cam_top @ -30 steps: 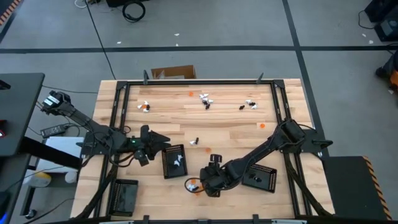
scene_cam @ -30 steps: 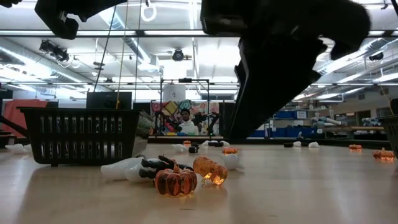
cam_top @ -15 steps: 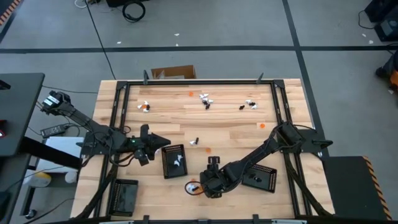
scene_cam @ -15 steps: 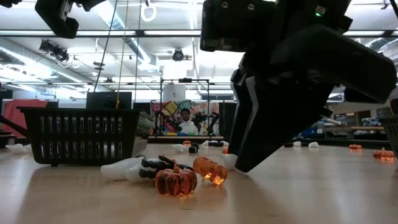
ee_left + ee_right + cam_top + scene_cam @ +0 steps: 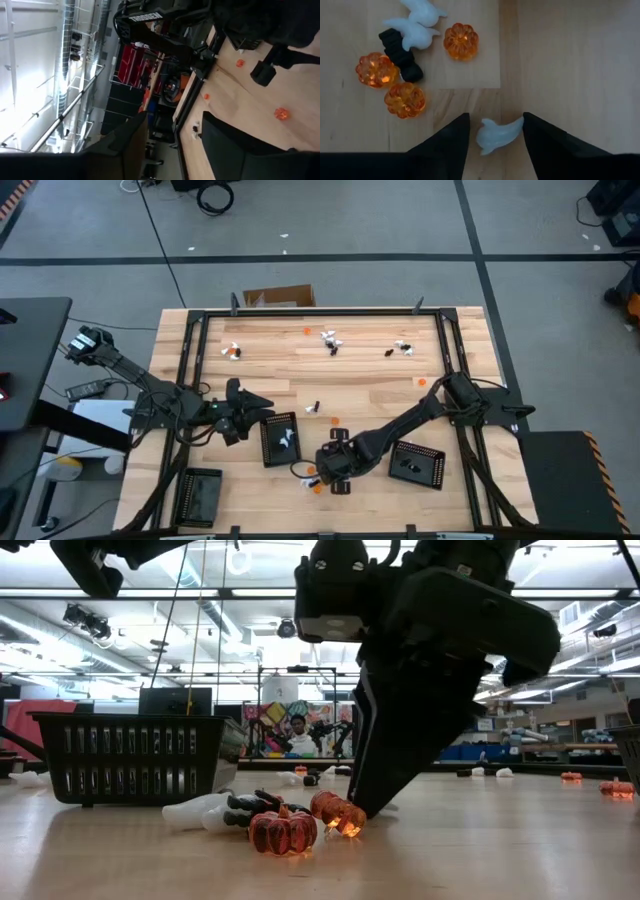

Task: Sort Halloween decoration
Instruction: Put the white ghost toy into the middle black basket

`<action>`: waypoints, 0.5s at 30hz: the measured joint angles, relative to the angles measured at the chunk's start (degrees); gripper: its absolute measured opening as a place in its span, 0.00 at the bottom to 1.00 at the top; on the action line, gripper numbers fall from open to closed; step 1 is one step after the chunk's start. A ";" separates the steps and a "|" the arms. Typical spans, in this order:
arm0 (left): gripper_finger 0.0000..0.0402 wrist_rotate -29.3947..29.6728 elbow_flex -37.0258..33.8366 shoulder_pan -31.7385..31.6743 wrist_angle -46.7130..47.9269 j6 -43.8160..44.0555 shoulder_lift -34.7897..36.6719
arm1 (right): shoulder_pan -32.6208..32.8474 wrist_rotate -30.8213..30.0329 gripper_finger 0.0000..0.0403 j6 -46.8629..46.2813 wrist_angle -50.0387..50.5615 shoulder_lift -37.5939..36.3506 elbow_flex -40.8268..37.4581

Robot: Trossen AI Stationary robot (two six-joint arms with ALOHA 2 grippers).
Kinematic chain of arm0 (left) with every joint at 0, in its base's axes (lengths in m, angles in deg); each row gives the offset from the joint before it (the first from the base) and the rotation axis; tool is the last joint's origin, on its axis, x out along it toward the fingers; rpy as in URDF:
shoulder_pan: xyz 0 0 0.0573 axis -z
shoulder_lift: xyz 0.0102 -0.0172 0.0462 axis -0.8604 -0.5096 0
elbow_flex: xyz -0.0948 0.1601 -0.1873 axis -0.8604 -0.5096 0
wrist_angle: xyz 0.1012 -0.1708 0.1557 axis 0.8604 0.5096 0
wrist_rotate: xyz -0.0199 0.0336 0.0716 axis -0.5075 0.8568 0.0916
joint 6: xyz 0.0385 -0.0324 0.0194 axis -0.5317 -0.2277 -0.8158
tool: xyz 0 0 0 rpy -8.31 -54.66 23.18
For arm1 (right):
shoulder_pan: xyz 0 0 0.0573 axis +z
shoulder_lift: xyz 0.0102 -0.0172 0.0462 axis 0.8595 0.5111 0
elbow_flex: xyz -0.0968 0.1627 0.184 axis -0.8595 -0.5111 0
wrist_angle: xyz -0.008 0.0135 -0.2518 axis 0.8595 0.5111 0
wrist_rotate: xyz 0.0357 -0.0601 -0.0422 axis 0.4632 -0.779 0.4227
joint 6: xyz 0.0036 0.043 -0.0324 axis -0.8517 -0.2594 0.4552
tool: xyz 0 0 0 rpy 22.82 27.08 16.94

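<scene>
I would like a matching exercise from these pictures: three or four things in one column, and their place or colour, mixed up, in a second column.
Things:
1. white ghost piece
2. three pumpkin pieces
3. black piece
4. right tool

Descriptions:
A. orange and see-through
B. dark fingers open on either side of a white toy
C. lies on the wood between two dark fingers
D. lies against a white piece in the cluster

Pairs: 1-C, 2-A, 3-D, 4-B

decorations (image 5: pixel 405 60): orange pumpkins, white ghosts, black bat clustered | lone white ghost (image 5: pixel 497 136) apart
</scene>
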 joint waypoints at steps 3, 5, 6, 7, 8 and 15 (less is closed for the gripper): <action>0.50 1.54 0.00 0.00 -0.03 1.26 0.00 | -0.08 0.60 0.40 -0.05 0.19 0.00 0.00; 0.50 3.23 -0.01 0.00 -0.02 1.56 0.00 | -0.08 0.38 0.36 -0.46 0.58 0.00 0.00; 0.50 3.97 0.00 0.00 -0.03 1.54 0.00 | -0.08 0.08 0.34 -0.77 0.74 0.00 0.00; 0.50 4.65 0.00 0.00 -0.02 1.53 0.00 | -0.07 -0.15 0.32 -0.86 0.85 0.00 0.00; 0.50 4.84 0.00 0.00 -0.02 1.62 0.00 | -0.06 -0.30 0.30 -0.86 0.93 0.00 0.00; 0.50 4.84 -0.01 1.48 0.38 9.29 0.00 | -0.15 -3.28 0.26 -0.92 2.89 -0.02 0.02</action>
